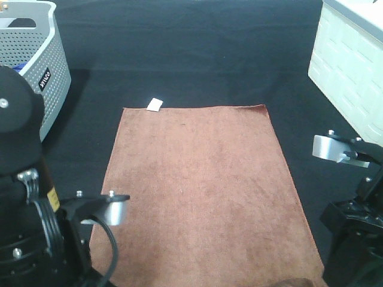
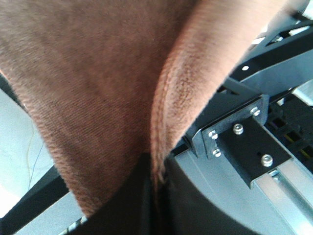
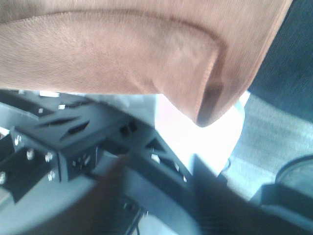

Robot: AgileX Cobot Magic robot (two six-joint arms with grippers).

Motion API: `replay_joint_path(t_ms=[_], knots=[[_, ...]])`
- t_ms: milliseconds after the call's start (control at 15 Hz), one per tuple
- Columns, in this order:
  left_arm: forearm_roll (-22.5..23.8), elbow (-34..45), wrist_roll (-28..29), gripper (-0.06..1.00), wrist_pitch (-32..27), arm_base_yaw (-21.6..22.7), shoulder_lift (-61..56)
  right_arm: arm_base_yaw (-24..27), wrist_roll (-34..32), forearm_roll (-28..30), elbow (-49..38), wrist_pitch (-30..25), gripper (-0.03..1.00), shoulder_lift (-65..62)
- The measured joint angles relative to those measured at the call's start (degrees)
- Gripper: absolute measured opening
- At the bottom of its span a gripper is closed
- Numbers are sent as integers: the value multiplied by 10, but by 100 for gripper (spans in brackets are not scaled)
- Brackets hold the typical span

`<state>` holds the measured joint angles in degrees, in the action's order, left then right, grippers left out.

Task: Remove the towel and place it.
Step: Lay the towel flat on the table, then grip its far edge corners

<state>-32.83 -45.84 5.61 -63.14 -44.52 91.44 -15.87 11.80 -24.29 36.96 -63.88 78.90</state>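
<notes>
At tabletop (image 1: 197, 54) centre: towel (image 1: 203, 185) spread flat, near edge draped over front. Left claw (image 2: 155, 193) clamped on hem. Right claw (image 3: 146, 210) near hanging corner, blurred; about half open.

only one bit of print shows, as far as i can see. the grey perforated basket (image 1: 52, 57) at the far left of the overhead view has a small black label (image 1: 45, 79) on its side wall. it has white capital letters running sideways, probably a brand name. it's too small and soft for me to spell it out with any confidence. the white tag (image 1: 154, 104) at the far left corner of the brown towel (image 1: 203, 179) just looks plain white at this size, so i can't read anything on it. both wrist views are blurry close-ups with nothing legible.
</notes>
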Motion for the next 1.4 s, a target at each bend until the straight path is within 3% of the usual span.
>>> replay_joint_path(t_ms=[133, 200, 600, 733, 867, 1133, 1400], knots=[[-1, 0, 13, 65, 1, -21, 0, 0, 2, 3, 0, 8, 69, 0], [-1, 0, 14, 72, 1, -28, 0, 0, 6, 7, 0, 15, 72, 0], [15, -36, 15, 77, 6, -26, 0, 17, -3, 45, 26, 73, 74, 1], [64, -86, 15, 77, 6, 10, 0, 78, -3, 48, 66, 73, 74, 2], [122, -138, 7, 77, 5, 79, 3, 129, 10, 53, 119, 66, 74, 8], [173, -253, -56, 77, 5, 215, 80, 134, 11, 48, 143, 75, 74, 17], [205, -326, -64, 77, 19, 273, 142, 134, 13, 36, 143, 107, 74, 55]])
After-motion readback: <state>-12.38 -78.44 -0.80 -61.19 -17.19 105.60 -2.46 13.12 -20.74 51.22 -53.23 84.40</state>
